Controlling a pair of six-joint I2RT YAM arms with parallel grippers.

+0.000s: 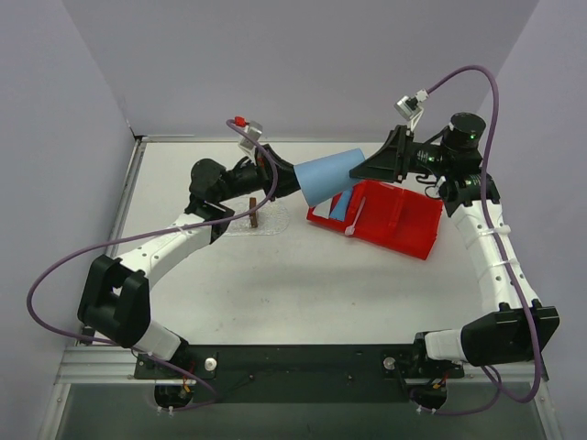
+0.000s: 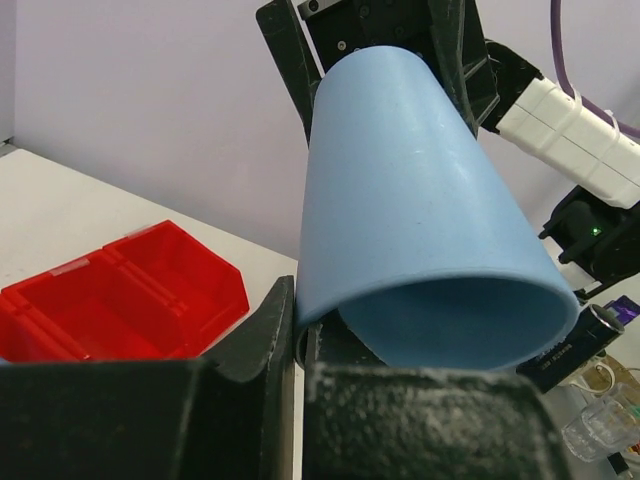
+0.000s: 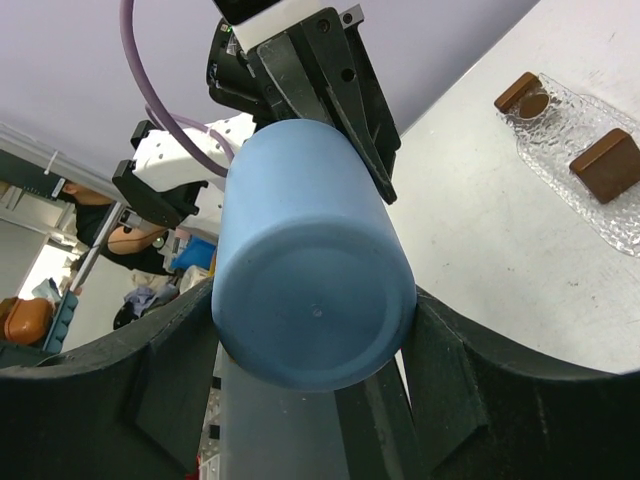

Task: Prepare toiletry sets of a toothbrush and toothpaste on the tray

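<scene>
Pinched on the rim of the blue cup [image 2: 420, 200], the left gripper [image 2: 300, 350] shares it sideways with the right gripper [image 3: 310, 340], clamped round its base, seemingly a hand-over at eleven o'clock of the red bin [image 1: 404, 225]; the toothbrush [image 1: 355, 218] lies in that bin, the tray [image 1: 266, 226] at its nine o'clock.

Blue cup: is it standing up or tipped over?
Tipped sideways. The blue cup is held in the air, right gripper on its bottom, left gripper at its mouth.

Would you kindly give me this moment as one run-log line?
blue cup: held sideways | right gripper: shut on its base | left gripper: pinching its rim | toothbrush: in red bin
</scene>
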